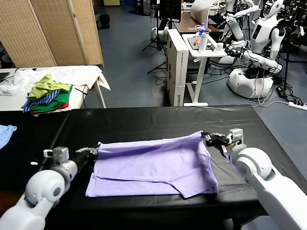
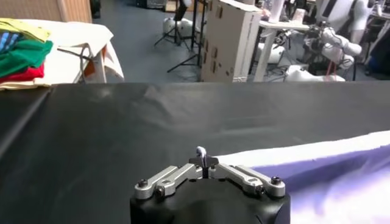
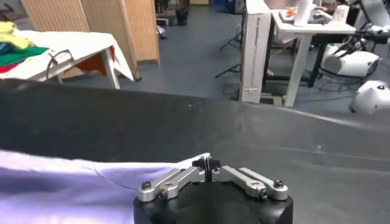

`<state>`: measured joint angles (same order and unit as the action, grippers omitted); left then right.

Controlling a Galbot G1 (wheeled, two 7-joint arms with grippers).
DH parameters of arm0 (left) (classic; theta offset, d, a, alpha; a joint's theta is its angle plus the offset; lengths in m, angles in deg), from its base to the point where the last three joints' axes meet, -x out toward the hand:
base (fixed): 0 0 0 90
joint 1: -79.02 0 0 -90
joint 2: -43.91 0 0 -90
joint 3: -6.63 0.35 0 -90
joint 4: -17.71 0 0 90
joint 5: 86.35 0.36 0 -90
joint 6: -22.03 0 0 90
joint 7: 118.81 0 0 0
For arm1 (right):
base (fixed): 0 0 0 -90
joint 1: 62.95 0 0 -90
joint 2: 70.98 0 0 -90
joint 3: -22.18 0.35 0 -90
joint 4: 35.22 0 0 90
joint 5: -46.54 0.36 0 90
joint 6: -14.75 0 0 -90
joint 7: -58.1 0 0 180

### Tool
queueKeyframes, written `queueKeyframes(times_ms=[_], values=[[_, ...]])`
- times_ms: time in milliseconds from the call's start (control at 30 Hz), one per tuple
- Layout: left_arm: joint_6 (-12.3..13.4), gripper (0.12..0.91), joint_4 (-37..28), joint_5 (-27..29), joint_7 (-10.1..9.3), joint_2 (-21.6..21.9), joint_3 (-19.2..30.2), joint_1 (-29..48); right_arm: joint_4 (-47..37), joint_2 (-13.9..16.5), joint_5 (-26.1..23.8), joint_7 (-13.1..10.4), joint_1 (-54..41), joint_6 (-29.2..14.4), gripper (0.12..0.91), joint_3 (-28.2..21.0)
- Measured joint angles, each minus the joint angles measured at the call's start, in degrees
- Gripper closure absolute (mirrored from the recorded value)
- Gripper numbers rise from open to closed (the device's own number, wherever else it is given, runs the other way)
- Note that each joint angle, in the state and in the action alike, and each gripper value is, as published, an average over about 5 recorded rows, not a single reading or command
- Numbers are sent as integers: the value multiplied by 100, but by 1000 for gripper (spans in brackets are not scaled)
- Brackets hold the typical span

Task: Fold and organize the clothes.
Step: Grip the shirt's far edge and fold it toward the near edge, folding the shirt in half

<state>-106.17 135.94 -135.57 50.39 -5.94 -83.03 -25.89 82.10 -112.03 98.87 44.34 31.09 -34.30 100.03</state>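
Observation:
The pale lavender T-shirt [image 1: 153, 165] lies folded over on the black table [image 1: 144, 122], its far edge stretched between my two grippers. My left gripper [image 1: 94, 150] is shut on the shirt's far left corner; a pinch of fabric shows between its jaws in the left wrist view [image 2: 201, 153], and the shirt [image 2: 329, 164] runs off to one side. My right gripper [image 1: 207, 137] is shut on the far right corner, seen in the right wrist view [image 3: 207, 163] with the shirt [image 3: 73, 182] trailing away. The cartoon print is hidden.
A pile of green, striped-blue and red clothes [image 1: 48, 96] sits on a white table at back left. A light blue cloth [image 1: 5, 132] lies at the table's left edge. A white cabinet [image 1: 178, 62] and other robots stand beyond the table.

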Motion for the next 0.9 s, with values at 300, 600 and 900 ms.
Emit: queueKeyframes(times_ms=[300, 600, 900], values=[[-114, 869, 322, 144, -11, -14, -127, -444, 335, 180, 5, -90, 411, 123, 870, 49], [-115, 869, 406, 310, 37, -136, -349, -871, 395, 240, -1, -98, 609, 124, 864, 63], [-89, 869, 449, 454, 47, -232, -407, -1128, 435, 288, 1, -69, 699, 124, 865, 47]])
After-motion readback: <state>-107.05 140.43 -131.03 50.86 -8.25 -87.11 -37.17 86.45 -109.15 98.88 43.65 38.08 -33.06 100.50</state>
